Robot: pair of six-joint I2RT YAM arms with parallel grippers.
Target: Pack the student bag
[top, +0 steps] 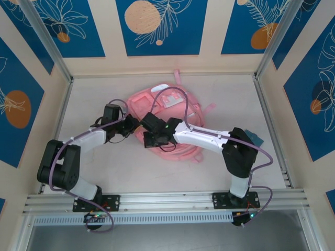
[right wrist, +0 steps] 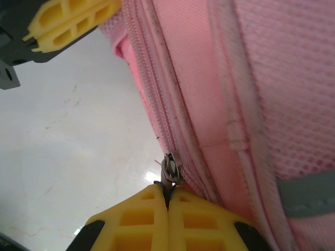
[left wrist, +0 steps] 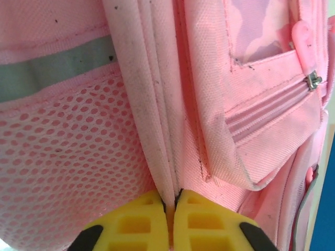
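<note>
Here both arms reach inward over the counter (top: 157,175): the left claw (left wrist: 170,209) clamps a seam (left wrist: 166,157) of the student bag (top: 140,99), the right claw (right wrist: 168,197) pinches its zip pull (right wrist: 171,168)

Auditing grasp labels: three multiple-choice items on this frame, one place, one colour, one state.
1. The student bag lies: A) in the middle of the table B) on the near rail C) against the left wall
2. The gripper fingers are: A) blue B) yellow C) white
3. The right gripper is: A) open B) shut on a strap C) shut on the zip pull
A: the top view shows it mid-table. B: they are yellow in both wrist views. C: its fingertips pinch the metal pull.
</note>
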